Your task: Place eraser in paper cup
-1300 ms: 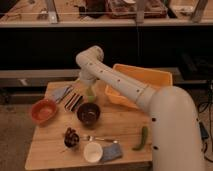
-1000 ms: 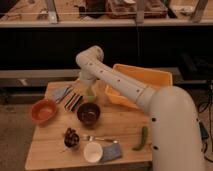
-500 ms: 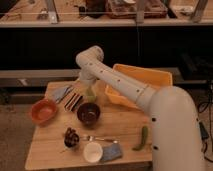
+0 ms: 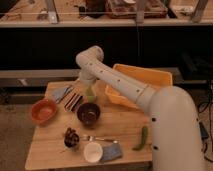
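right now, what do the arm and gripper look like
The arm is smooth off-white tubing, bulky at its base, slimmer toward a rounded elbow, with small dark dots along it. Its gripper, over the far side of the wooden table, looks the same pale colour.

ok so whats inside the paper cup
Only the pale inside of the paper cup shows, with nothing in it, though its near wall hides part of the bottom. The eraser lies on the table. The gripper hangs over the table's back part.
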